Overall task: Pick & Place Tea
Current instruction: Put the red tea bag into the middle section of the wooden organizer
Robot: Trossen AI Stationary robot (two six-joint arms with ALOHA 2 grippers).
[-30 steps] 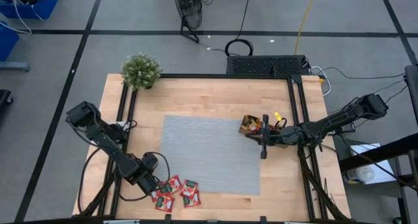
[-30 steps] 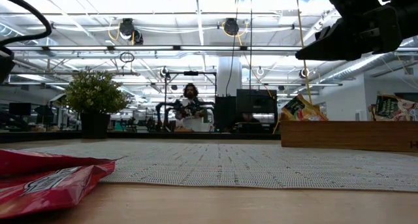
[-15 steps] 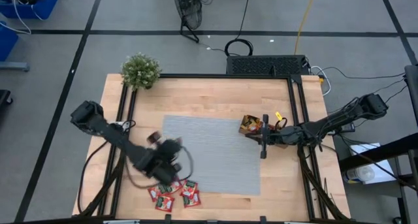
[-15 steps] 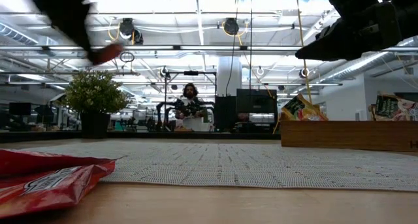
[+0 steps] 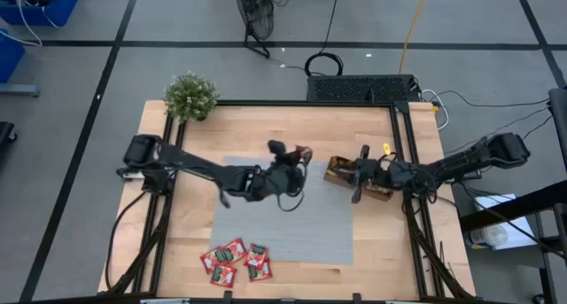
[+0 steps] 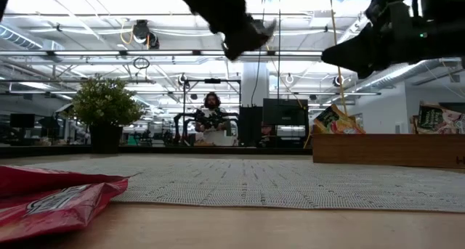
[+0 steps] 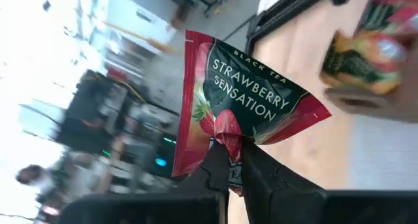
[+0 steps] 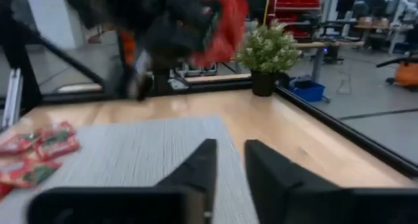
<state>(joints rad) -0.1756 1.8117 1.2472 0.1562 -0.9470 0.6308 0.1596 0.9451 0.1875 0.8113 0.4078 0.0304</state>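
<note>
While pinched, red sachet (image 7: pixel 243 113) corner-down.

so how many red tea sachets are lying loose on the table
5 red sachets, bunched on the wood by the mat's near edge. A sixth sachet is pinched in the left gripper; overlaps may hide more.

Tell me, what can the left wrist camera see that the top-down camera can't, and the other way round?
Only the left wrist view shows the words on the red tea sachet pinched in the left claw: Strawberry Sensation. Only the high view shows the pile of red sachets on the table's near edge, the plant and the right claw. Both show the wooden tray with sachets standing in it.
</note>
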